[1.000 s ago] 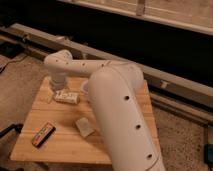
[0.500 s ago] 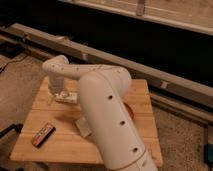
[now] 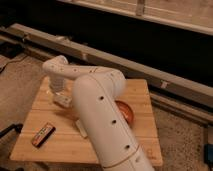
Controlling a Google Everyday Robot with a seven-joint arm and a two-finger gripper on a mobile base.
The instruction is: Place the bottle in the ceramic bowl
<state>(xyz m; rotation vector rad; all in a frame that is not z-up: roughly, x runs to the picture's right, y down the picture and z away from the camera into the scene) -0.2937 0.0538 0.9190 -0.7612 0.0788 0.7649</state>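
The small white elongated thing over the left part of the wooden table (image 3: 142, 95) is my gripper. My gripper (image 3: 58, 92) hangs down from the white wrist, with no bottle to be seen under it. The ceramic bowl (image 3: 127, 112) is orange-brown and sits right of the table's middle. My thick white forearm (image 3: 100, 115) hides its left side.
A dark flat bar with an orange edge (image 3: 42, 134) lies near the table's front left corner. A small pale object (image 3: 80, 127) peeks out beside my forearm. A long metal rail (image 3: 150, 67) runs behind the table. The floor is speckled carpet.
My arm has swung toward the camera and left, now covering the table's middle. The gripper has come down closer to the table. The gripper has turned with my arm.
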